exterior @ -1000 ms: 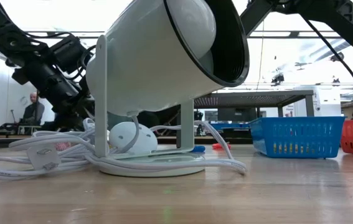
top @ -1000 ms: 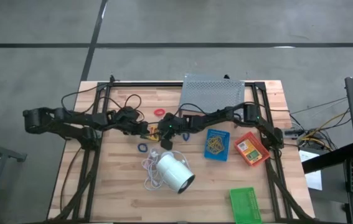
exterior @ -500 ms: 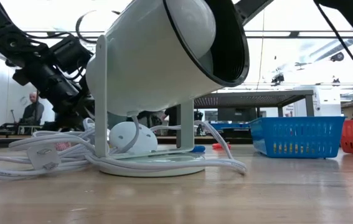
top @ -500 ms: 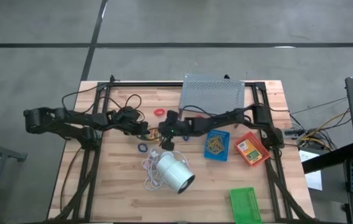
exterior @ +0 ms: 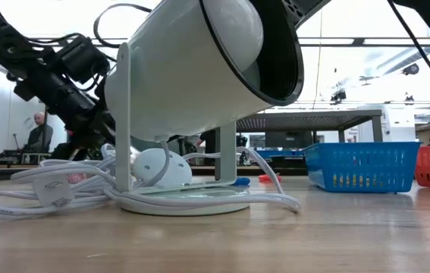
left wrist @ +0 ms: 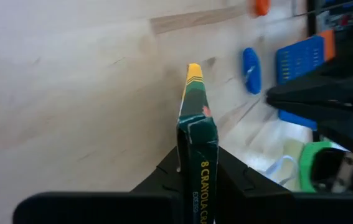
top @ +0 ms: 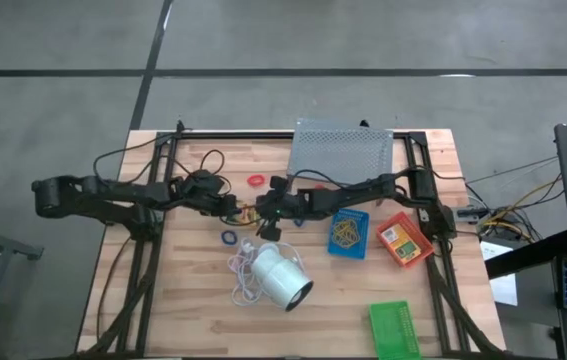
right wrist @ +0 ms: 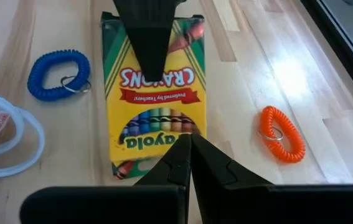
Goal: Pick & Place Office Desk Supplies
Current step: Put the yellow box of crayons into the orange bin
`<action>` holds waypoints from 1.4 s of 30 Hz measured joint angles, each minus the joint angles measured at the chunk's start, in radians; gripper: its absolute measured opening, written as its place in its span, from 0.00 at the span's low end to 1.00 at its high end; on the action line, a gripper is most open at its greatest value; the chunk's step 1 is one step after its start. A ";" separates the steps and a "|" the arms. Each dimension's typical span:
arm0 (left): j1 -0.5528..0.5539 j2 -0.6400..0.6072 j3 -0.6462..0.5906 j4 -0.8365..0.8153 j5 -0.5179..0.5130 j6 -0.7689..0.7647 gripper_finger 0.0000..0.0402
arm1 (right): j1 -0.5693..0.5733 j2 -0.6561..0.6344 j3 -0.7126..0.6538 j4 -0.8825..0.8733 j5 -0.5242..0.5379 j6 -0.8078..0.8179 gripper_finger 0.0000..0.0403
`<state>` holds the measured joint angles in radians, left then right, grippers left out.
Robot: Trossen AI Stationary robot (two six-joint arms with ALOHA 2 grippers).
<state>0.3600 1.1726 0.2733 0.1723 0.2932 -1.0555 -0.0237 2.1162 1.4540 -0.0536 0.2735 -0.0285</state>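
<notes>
Wooden tabletop (top: 193, 290) lay busy; your left gripper (left wrist: 196, 163) pinched the crayon box (right wrist: 154, 93) edge-on, right gripper (right wrist: 188, 163) fully closed, empty; you needed steadier lift

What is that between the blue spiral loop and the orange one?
A Crayola crayon box, clamped by the left gripper; the shut right gripper faces it. The right wrist view shows this.
</notes>
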 joint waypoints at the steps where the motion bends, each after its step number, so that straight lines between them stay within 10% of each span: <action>1: 0.000 -0.008 0.000 0.006 0.000 0.001 0.11 | 0.000 0.000 0.000 0.000 0.003 0.001 0.02; 24: 0.000 -0.381 0.002 0.020 -0.178 0.291 0.11 | 0.025 -0.190 0.001 -0.086 0.017 -0.058 0.02; 42: -0.029 -0.416 0.003 0.251 -0.176 0.671 0.11 | 0.063 -0.478 -0.002 -0.864 -0.141 0.126 0.02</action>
<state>0.3307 0.7563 0.2764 0.4233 0.1176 -0.3849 0.0395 1.6379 1.4525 -0.9175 0.1328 0.0972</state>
